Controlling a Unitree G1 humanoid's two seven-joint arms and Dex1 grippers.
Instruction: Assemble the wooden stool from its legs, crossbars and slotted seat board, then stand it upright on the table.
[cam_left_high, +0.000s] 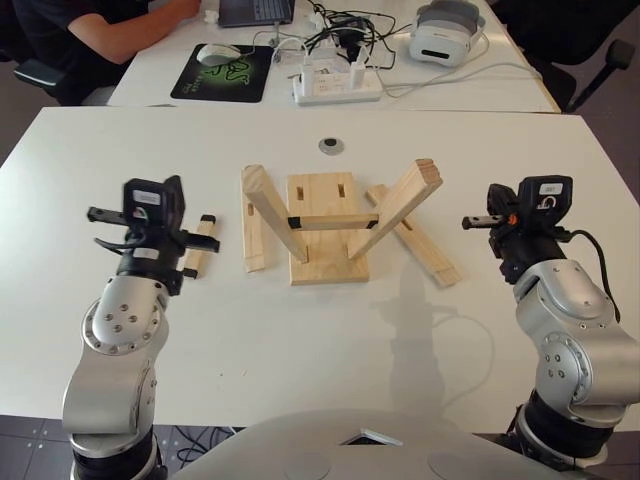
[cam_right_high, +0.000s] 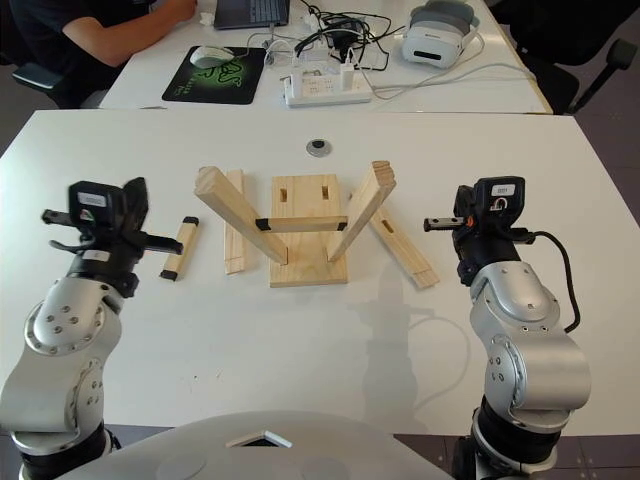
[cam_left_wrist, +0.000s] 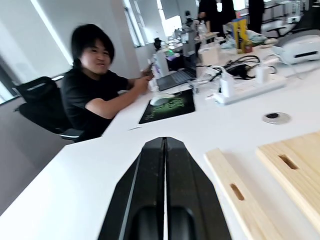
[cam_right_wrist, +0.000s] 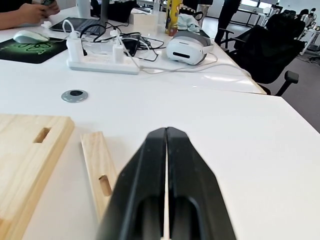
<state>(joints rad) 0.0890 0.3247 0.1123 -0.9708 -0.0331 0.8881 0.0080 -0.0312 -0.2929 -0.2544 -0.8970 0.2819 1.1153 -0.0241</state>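
Just at three o'clock of the left tool (cam_left_wrist: 164, 141), the loose crossbar (cam_left_high: 200, 247) lies on the worktop (cam_left_high: 300, 350), long axis twelve-to-six. That tool and the right tool (cam_right_wrist: 166, 131) are both pinched closed, empty.

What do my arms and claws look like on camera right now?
The left arm and right arm are rounded silver-grey shells dotted with small screw holes. The left claw and right claw are black and taper to a narrow tip. A black cable loops beside the right arm, and an orange patch marks the right claw's housing.
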